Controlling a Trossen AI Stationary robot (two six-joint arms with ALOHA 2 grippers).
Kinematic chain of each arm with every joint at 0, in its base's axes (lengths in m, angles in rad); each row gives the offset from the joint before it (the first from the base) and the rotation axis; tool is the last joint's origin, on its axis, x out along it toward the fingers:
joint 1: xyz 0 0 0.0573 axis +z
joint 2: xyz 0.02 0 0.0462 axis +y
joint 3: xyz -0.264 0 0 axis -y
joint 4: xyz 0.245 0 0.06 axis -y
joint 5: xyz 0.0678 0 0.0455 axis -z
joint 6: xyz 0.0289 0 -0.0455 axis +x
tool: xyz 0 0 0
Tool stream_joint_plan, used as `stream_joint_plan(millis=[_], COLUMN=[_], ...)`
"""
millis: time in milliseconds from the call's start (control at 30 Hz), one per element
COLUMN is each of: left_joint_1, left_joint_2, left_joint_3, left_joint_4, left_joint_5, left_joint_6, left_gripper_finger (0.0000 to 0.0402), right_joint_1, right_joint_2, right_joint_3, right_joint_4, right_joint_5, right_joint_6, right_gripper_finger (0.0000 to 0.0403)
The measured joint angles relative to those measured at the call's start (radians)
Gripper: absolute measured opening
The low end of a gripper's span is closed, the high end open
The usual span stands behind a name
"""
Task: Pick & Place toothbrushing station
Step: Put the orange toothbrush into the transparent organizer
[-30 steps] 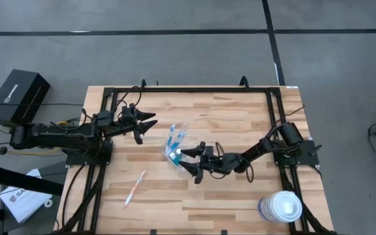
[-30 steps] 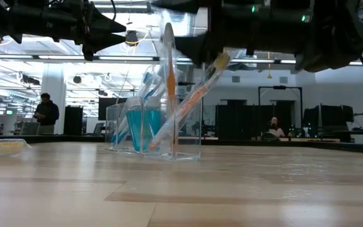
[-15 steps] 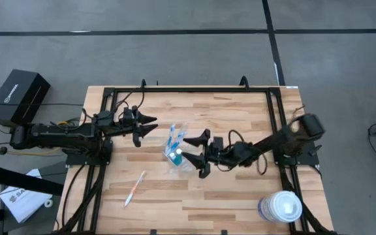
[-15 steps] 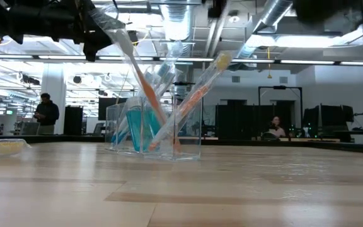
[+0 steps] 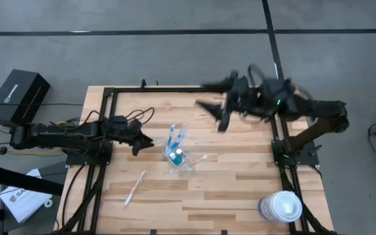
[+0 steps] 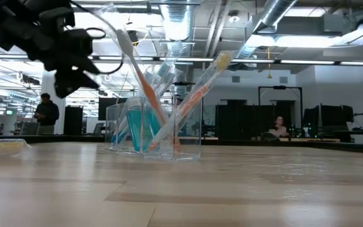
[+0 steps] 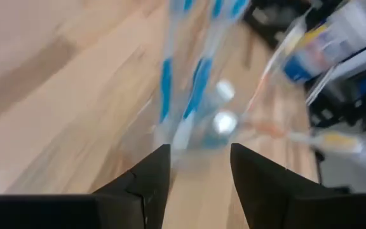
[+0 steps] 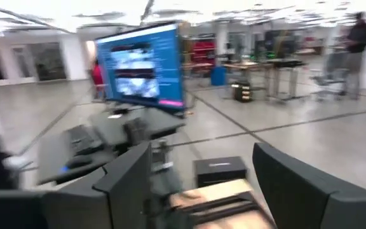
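Clear cup (image 5: 178, 155) with toothbrushes (image 5: 172, 138) stands mid-table, one loose toothbrush (image 5: 134, 188) near front-left corner; left hand (image 5: 142, 139) released, empty beside cup for access, right hand (image 5: 215, 106) released, lifted near far edge.

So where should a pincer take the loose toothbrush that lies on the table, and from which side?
Probably at mid-handle, coming straight down from above. The loose toothbrush lies flat on the table, slim and slanted, apart from the cup, so the fingers should close across its narrow width, turned to match its slant.
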Motion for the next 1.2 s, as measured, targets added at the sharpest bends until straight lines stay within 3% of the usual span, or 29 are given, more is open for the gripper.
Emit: stream_joint_plan(millis=[167, 267, 367, 533, 733, 933, 1200], left_joint_1=[0.008, 0.007, -0.011, -0.109, -0.268, -0.357, -0.442], left_joint_2=[0.0, 0.0, 0.0, 0.017, 0.139, 0.299, 0.447], left_joint_3=[0.065, 0.107, 0.134, 0.145, 0.145, 0.144, 0.144], left_joint_4=[-0.284, -0.467, -0.549, -0.564, -0.599, -0.438, -0.287], left_joint_5=[0.002, 0.025, 0.069, 0.069, 0.016, 0.035, 0.034], left_joint_6=[0.001, -0.003, -0.044, -0.252, -0.465, -0.638, -0.802], left_gripper_finger=[0.0159, 0.0159, 0.0159, 0.0159, 0.0159, 0.0159, 0.0169], right_joint_1=[-0.062, -0.074, -0.081, -0.13, -0.212, -0.257, -0.333], right_joint_2=[0.0, 0.0, 0.002, 0.002, 0.003, 0.003, -0.029], right_joint_3=[0.149, 0.193, 0.201, 0.202, 0.202, 0.203, 0.204], right_joint_4=[-0.112, -0.197, -0.256, -0.323, -0.398, -0.406, -0.41], right_joint_5=[0.001, 0.008, 0.033, 0.002, -0.189, -0.395, -0.571], right_joint_6=[0.021, 0.027, 0.034, 0.026, 0.003, -0.056, -0.107], right_gripper_finger=[0.0264, 0.0264, 0.0264, 0.0264, 0.0264, 0.0264, 0.0264])
